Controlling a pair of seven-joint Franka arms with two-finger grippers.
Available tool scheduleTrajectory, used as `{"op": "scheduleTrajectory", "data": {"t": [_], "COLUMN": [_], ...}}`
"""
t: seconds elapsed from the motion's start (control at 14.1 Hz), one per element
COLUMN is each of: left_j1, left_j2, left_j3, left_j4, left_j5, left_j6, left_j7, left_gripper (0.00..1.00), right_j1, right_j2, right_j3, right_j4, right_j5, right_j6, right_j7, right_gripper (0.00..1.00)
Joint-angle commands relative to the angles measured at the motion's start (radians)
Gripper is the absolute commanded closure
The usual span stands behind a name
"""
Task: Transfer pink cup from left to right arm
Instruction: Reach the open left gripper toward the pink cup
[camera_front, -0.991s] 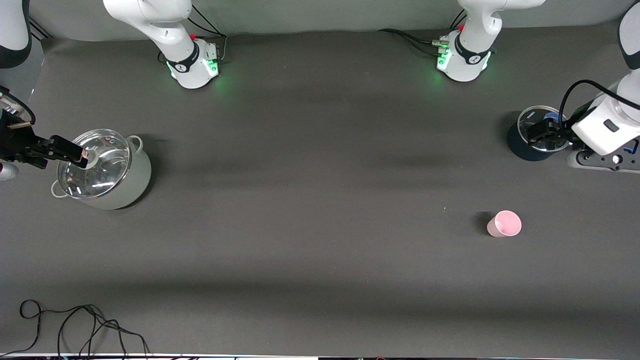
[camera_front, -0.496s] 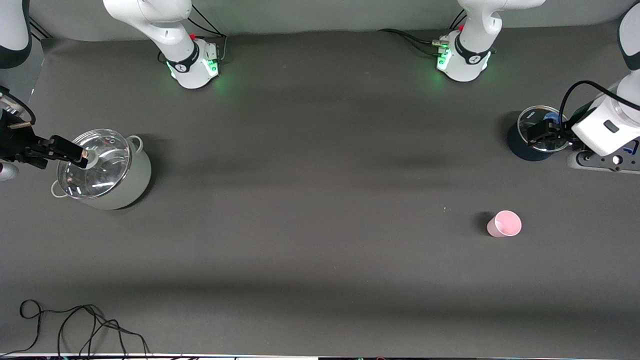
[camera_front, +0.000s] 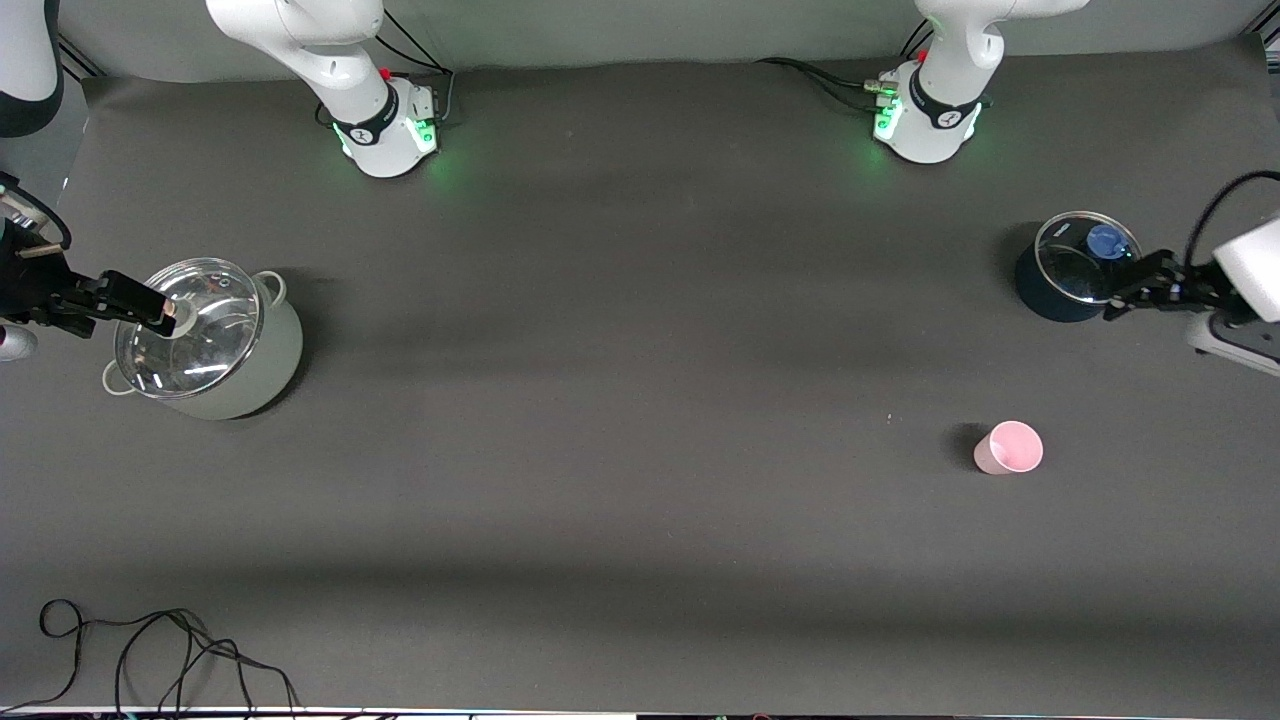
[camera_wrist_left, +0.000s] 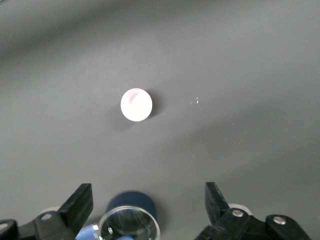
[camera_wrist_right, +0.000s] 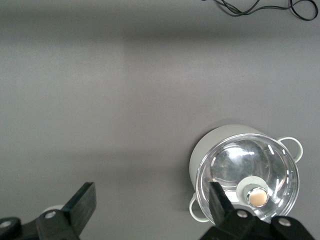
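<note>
One pink cup stands well apart from the open left tool.

no readable text, labels or numbers

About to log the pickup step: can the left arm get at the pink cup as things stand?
Probably yes. The pink cup stands upright on bare table, nothing beside it. The left gripper, open, hangs by the dark blue pot, which sits farther from the front camera.
</note>
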Motion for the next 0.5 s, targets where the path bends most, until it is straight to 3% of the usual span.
{"op": "scheduleTrajectory", "data": {"t": [0.0, 0.42], "left_j1": [0.099, 0.255], "left_j2": [0.091, 0.212], "left_j3": [0.0, 0.0], "left_j4": [0.067, 0.061], "left_j5": [-0.105, -0.315], "left_j6": [0.001, 0.073], "left_j7": [0.232, 0.559], "left_gripper": [0.0, 0.0], "right_j1": [0.005, 0.008], "right_j2": [0.009, 0.01], "right_j3": [-0.004, -0.004], "right_j4": [0.02, 0.022], "right_j5": [-0.005, -0.005], "right_j6": [-0.015, -0.013], "right_j7": [0.017, 0.017], "right_gripper": [0.0, 0.0]}}
